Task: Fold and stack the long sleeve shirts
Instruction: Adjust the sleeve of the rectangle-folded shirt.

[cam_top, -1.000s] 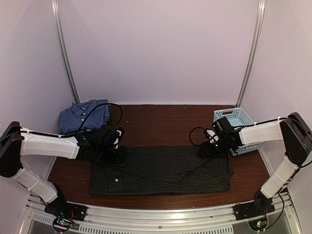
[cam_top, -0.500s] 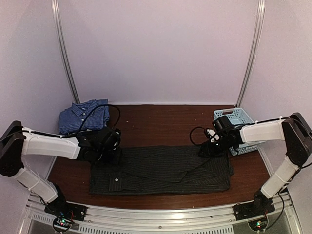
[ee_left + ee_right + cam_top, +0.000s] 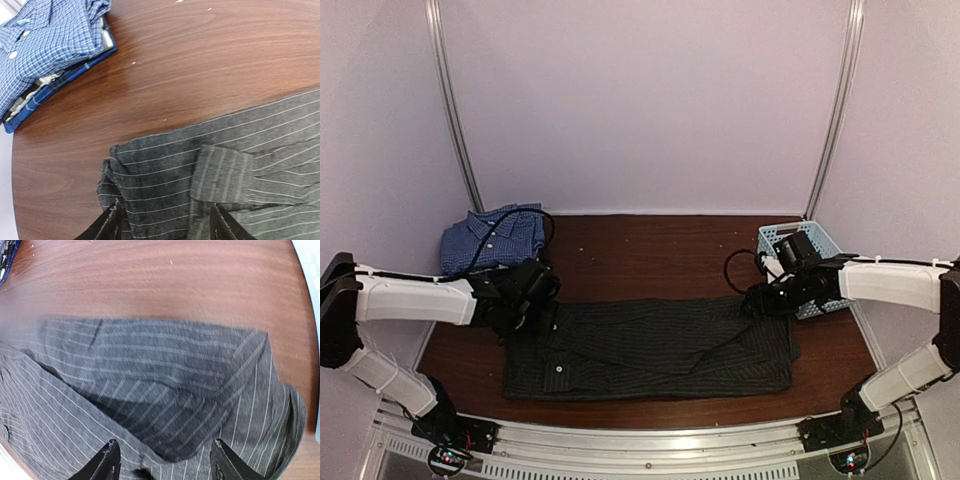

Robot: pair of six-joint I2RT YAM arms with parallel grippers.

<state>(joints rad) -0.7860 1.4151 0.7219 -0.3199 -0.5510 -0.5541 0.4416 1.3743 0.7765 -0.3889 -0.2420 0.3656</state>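
I am watching the left gripper [image 3: 167,229] hovering just over the left end of the black pinstriped shirt [image 3: 650,350]. Its two fingers [image 3: 112,226] are standing spread apart, with nothing pinched between them. Under them, in the left wrist view, the cloth is lying bunched at its left edge, and a small folded flap is resting on top a little to the right.

Behind and to the left of that arm, the blue checked shirt [image 3: 490,238] is sitting folded at the far left corner of the brown wooden table [image 3: 650,250], well apart from the black one. From the wrist camera I am seeing other layers of cloth showing at the edge beneath it.

The black shirt is lying spread lengthwise across the near half of the table between the two arms, folded into a long band with creases running through the middle.

The right gripper [image 3: 165,467] is hanging just above the far right corner of the black shirt. Its fingers [image 3: 107,462] are also parted and are gripping no cloth. A diagonal fold is showing in the fabric beneath it.

The light blue basket [image 3: 820,235] is standing at the right edge, just behind that gripper.
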